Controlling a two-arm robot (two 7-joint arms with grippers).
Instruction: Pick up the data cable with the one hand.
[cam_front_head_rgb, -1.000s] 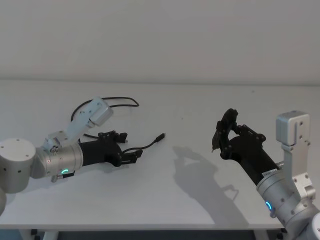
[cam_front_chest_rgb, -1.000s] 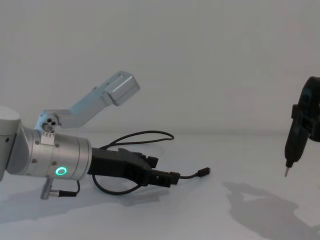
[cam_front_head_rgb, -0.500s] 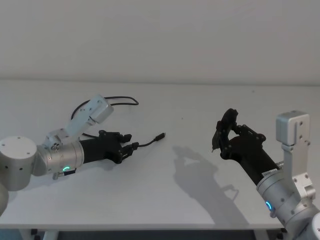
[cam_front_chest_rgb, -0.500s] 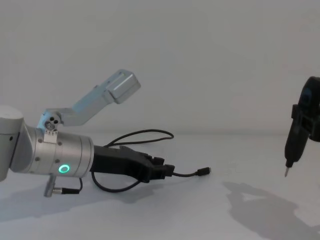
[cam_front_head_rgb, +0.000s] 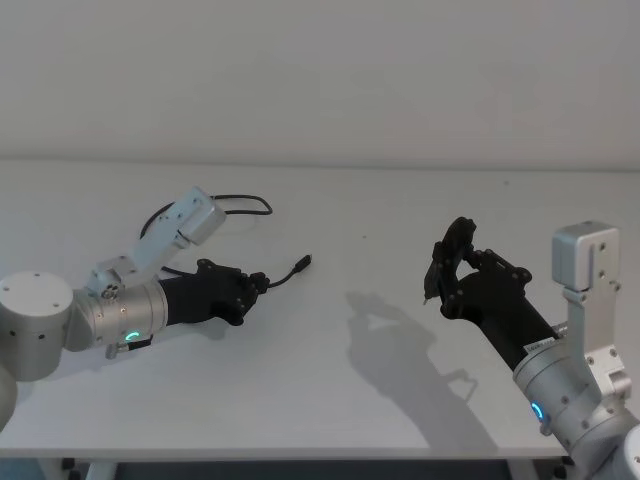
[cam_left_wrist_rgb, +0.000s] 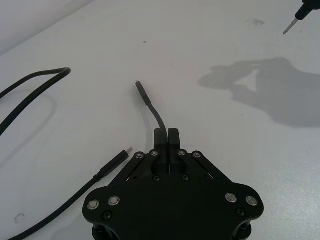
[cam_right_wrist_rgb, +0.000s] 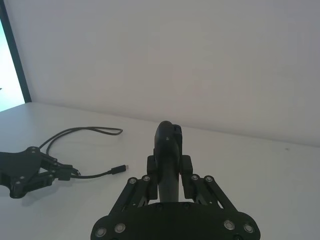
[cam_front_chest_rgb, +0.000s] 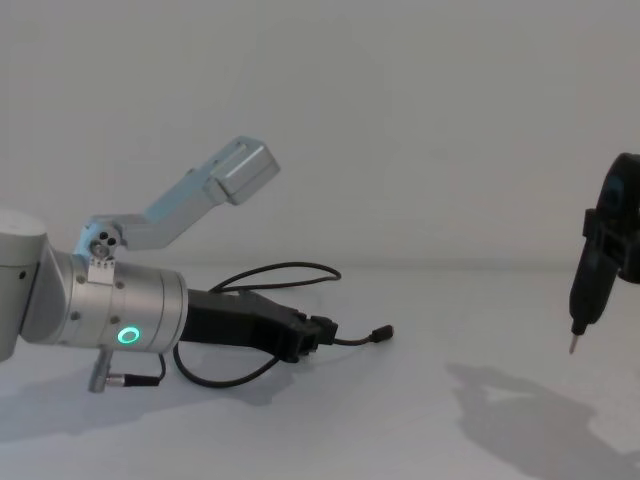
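You've got the black angular two-finger left gripper (cam_front_head_rgb: 262, 283), the one on the wide silver wrist with the glowing green ring, lying low over the white table (cam_front_head_rgb: 330, 400). Its fingers (cam_left_wrist_rgb: 160, 136) are pressed together, pinching the long thin black data cable (cam_left_wrist_rgb: 151, 106). The pinch sits a bit back from one small metal-tipped plug (cam_front_head_rgb: 303, 262), which pokes out just ahead of that gripper; can't tell if that end is off the table. Behind the gripper the rest of the cable loops away across the table, and the other plug (cam_left_wrist_rgb: 116, 160) lies just beside the gripper's body. A short black wire with a silver cylindrical plug (cam_front_chest_rgb: 122, 379) hangs under the wrist behind it. Well off to that gripper's right, the right gripper (cam_front_head_rgb: 452, 255) hangs above the table, clamped on a dark pen-shaped metal-tipped tool (cam_front_chest_rgb: 582, 288), well apart from the cable.
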